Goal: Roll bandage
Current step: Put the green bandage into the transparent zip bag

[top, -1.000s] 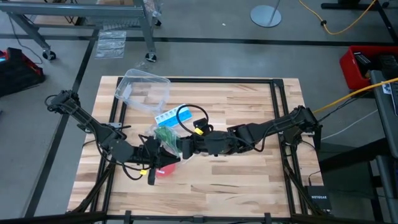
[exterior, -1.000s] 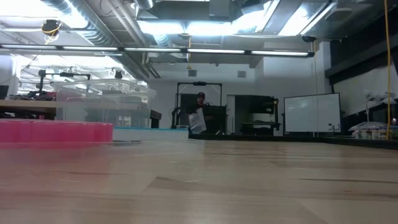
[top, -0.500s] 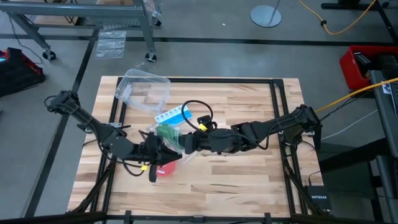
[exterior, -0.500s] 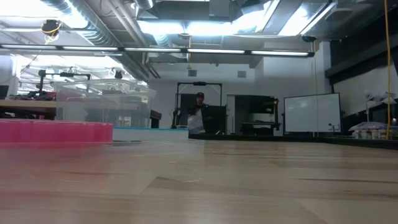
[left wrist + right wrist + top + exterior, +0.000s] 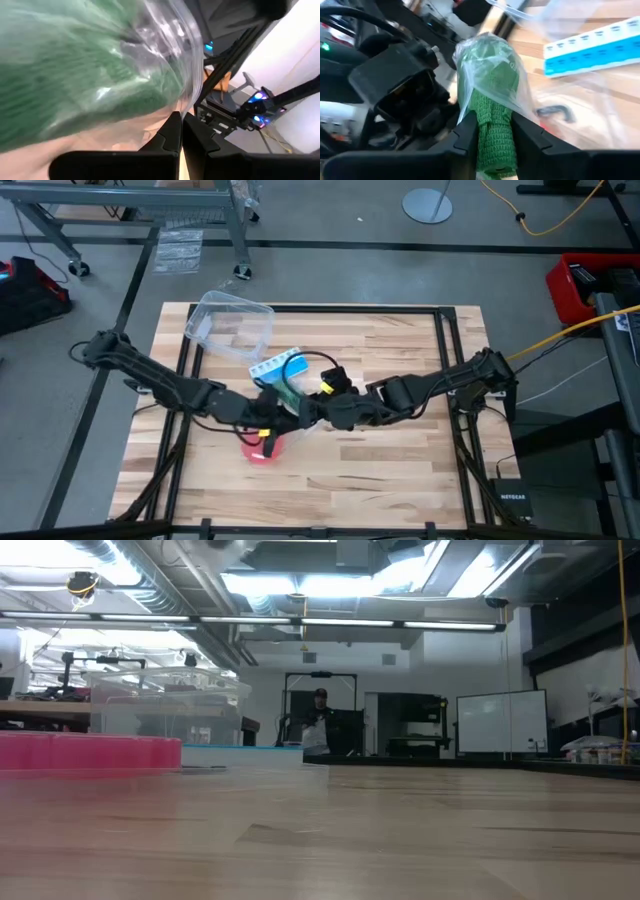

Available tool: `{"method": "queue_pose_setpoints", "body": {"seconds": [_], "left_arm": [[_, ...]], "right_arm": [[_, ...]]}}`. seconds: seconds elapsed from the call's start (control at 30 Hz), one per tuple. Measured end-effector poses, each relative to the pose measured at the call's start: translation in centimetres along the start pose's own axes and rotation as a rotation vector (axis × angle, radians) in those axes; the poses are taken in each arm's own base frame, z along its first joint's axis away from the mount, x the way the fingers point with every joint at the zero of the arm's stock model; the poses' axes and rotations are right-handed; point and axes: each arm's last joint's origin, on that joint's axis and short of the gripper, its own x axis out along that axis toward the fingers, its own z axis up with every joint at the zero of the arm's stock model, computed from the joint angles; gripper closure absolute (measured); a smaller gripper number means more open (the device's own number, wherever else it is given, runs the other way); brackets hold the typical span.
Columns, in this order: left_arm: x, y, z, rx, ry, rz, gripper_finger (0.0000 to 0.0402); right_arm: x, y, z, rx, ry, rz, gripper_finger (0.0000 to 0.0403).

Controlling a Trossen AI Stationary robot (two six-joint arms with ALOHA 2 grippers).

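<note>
Mid-table, right hand clamped on apparently bagged bandage; left hand together.

Here's the wooden table, pale planks. A clear plastic tub sits on it, with a blue-and-white pill box and a red disc nearby.

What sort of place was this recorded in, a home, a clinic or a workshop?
Most likely a robotics lab or workshop: a wooden bench on a concrete floor, exposed ceiling ducts, and a whiteboard and equipment racks behind.
</note>
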Motion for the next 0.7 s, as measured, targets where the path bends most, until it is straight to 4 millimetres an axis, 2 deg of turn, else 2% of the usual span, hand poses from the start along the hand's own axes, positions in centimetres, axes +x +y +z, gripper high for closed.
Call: {"method": "queue_pose_setpoints", "body": {"seconds": [0.13, 0.4, 0.7], "left_arm": [[2.3, 0.7, -1.0, -0.035, 0.007, -0.087, 0.0401], [6.5, 2.4, -3.8, -0.085, 0.069, -0.159, 0.0401], [9.2, 3.2, -6.2, -0.109, 0.042, -0.238, 0.0401]], "right_arm": [[0.0, -1.1, -0.5, -0.030, 0.033, -0.102, 0.0309], [-0.1, -2.9, -3.1, -0.064, 0.109, -0.288, 0.0309], [-0.5, -3.9, -4.3, -0.132, 0.192, -0.387, 0.0308]]}}
